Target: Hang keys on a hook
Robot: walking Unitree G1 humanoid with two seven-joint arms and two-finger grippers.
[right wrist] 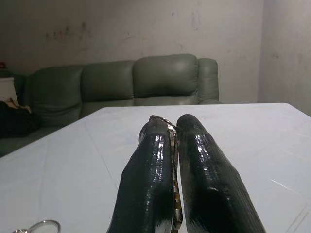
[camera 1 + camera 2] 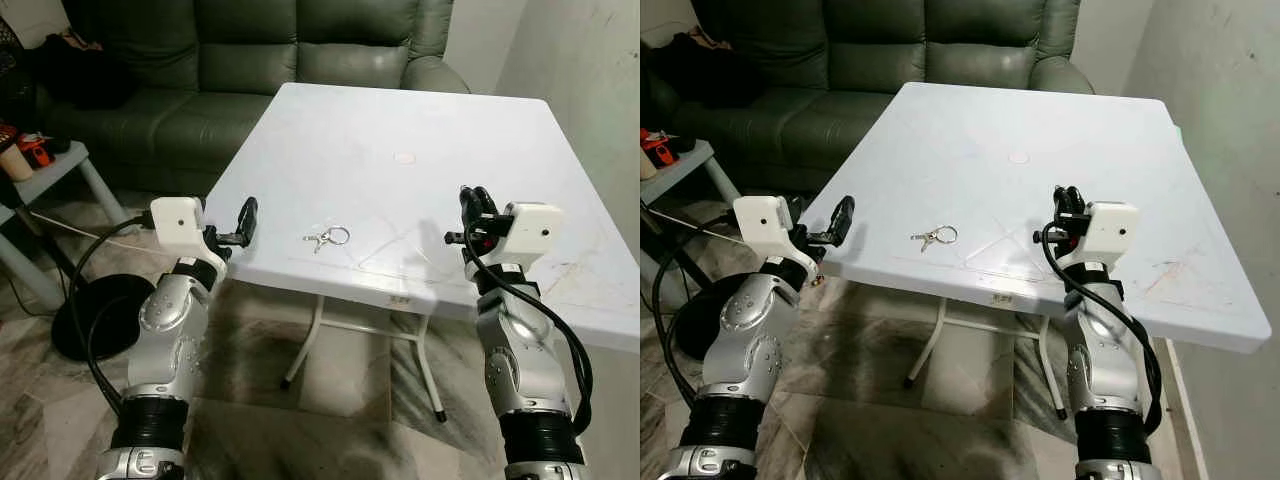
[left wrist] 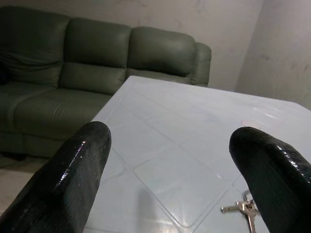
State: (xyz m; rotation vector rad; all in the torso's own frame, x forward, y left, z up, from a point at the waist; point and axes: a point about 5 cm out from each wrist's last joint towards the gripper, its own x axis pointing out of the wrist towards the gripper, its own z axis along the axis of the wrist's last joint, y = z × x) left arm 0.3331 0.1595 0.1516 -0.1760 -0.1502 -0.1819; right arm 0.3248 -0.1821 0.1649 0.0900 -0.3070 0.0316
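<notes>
**One bunch of keys, not yet picked up**

One small bunch of keys (image 2: 327, 238) on a ring lies flat on the white folding table (image 2: 400, 100), near the table's front edge and a little toward its left side. Nothing touches it. It sits in easy reach of either arm, which is probably why the robot stands square to this edge of the table.

The left gripper (image 2: 246, 212) hovers at the table's front left corner, a little above the top, its two black fingers spread wide apart. The left wrist view looks between them across the tabletop, with the keys low beside one finger. That reads as a stance readying a reach for the keys.

The right gripper (image 2: 475, 200) is held about level, pointing forward, over the table's front edge, toward its right side and well apart from the keys. Its fingers are pressed together on a thin metal piece (image 1: 172, 145) whose curved end pokes out at the tips. This may be the hook, though I cannot tell for sure. Holding it level there would keep it steady for the ring to go over.

A small round mark (image 2: 404, 157) shows near the table's middle, and a green leather sofa (image 2: 250, 60) stands behind the table's far edge.
</notes>
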